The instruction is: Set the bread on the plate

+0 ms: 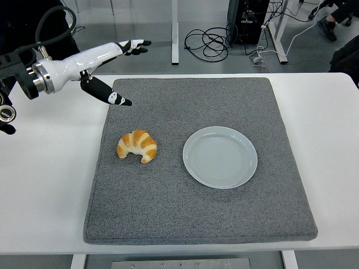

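White counter: golden croissant on grey mat, ungrasped; pale round plate bare; left hand spread, holding nothing.

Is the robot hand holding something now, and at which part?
Nothing is held. The left hand is open above the mat's corner; the croissant lies untouched.

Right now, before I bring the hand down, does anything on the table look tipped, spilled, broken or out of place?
Nothing stands out. The croissant lies whole on the grey mat, left of the plate, which sits flat and bare. The mat lies square on the table. The left hand hovers open above the mat's far left corner.
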Controlling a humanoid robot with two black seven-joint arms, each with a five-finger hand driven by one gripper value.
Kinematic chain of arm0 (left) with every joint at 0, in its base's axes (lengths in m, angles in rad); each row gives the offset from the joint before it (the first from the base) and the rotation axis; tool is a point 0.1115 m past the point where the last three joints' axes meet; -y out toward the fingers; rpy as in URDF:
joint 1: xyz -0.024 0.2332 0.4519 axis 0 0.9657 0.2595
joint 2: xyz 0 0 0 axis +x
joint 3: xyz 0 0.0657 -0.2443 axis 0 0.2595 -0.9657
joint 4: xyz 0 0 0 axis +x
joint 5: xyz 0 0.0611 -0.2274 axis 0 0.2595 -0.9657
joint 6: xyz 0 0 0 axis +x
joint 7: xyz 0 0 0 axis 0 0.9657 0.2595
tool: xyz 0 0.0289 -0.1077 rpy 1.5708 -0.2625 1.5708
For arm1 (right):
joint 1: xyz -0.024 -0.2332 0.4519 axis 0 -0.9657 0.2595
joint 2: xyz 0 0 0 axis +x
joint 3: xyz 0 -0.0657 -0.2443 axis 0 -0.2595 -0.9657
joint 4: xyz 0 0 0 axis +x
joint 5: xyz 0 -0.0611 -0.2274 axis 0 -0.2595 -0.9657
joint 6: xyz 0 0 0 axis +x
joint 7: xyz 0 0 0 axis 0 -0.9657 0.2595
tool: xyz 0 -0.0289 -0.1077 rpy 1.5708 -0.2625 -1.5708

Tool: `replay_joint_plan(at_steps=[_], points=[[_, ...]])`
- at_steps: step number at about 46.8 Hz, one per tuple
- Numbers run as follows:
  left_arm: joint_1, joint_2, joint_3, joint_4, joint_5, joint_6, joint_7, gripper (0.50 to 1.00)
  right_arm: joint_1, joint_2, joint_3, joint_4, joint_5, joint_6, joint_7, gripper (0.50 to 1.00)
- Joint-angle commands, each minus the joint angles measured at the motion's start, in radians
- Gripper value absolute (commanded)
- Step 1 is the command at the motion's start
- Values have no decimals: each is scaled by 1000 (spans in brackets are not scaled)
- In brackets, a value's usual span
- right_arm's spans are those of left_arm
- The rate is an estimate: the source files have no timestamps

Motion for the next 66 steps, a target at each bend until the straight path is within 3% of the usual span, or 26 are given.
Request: replay_joint_plan(at_steps=[1, 12, 37, 48, 66], points=[[36, 4, -1, -20, 59, 18, 0, 977, 0, 0, 0, 0, 0, 0, 0, 1000], [88, -22, 7, -20, 217, 38, 3, 969, 0, 0, 0, 0, 0, 0, 0, 1000], [174, -70, 62, 12, 275, 78, 17, 971, 0, 0, 0, 0, 0, 0, 0, 1000], [174, -133, 146, 108, 351, 197, 14, 968, 0, 0, 0, 0, 0, 0, 0, 1000], [172, -225, 217, 227, 352, 308, 0, 957, 0, 0, 0, 0, 0, 0, 0, 1000]])
